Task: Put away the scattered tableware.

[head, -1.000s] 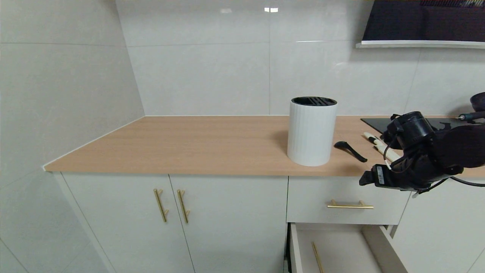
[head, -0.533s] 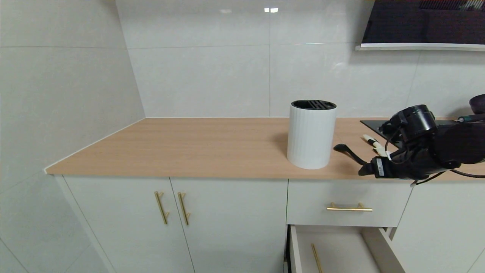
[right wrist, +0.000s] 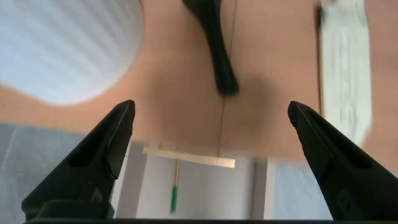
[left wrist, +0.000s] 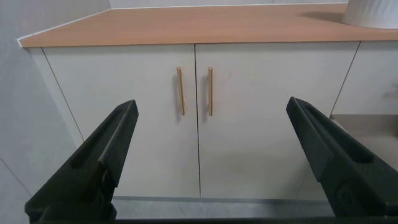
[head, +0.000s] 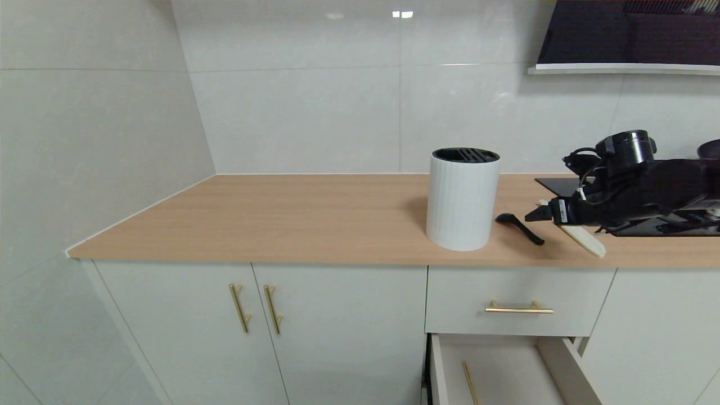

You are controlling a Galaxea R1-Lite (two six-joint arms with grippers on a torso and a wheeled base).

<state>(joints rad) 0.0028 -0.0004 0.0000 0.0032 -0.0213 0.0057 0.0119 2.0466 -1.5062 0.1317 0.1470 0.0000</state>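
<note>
**Position.** The black spoon [head: 520,226] lies flat on the wooden countertop [head: 281,219], right of centre in the head view. It sits just beside the base of the white ribbed utensil holder [head: 462,197] and does not touch it.

**Orientation.** In the head view the long axis runs diagonally. The bowl is at the upper left, nearest the holder. The handle tip is at the lower right, pointing toward the counter's front edge.

**Tools.** The right gripper [head: 534,216] hovers just right of the spoon, fingers spread wide and empty. The right wrist view shows the spoon handle [right wrist: 217,56] between the two fingers and ahead of them. The left gripper [left wrist: 211,130] is also spread wide and empty, facing the cabinet doors [left wrist: 196,118].

**Handling (judgement).**
- The spoon looks like light, rigid, smooth plastic.
- Grip mid-handle, across its narrow width.
- Its low profile leaves little clearance, and an off-centre pinch may make it pivot or slip.

**Adjacent.** A cream-coloured flat utensil [head: 585,241] lies near the spoon, partly behind the right arm.
</note>
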